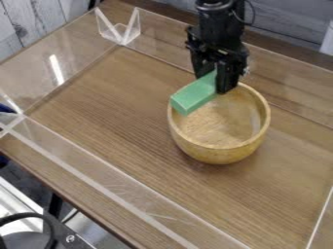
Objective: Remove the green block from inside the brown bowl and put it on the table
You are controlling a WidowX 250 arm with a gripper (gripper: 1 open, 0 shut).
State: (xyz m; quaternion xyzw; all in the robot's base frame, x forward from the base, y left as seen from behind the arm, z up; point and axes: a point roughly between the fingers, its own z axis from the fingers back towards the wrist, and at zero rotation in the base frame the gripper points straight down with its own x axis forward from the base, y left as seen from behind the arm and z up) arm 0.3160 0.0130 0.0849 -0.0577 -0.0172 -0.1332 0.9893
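The green block [194, 95] hangs tilted in the air over the left rim of the brown bowl [221, 146], its upper right end pinched by my gripper [217, 82]. The black gripper comes down from the top of the view and is shut on the block. Below and to the right, the bowl sits on the table [104, 126], and its tan inside shows nothing in it.
Low clear acrylic walls [78, 165] run along the table's edges, with a clear bracket [120, 27] at the far left corner. Bare wood tabletop stretches to the left and front of the bowl.
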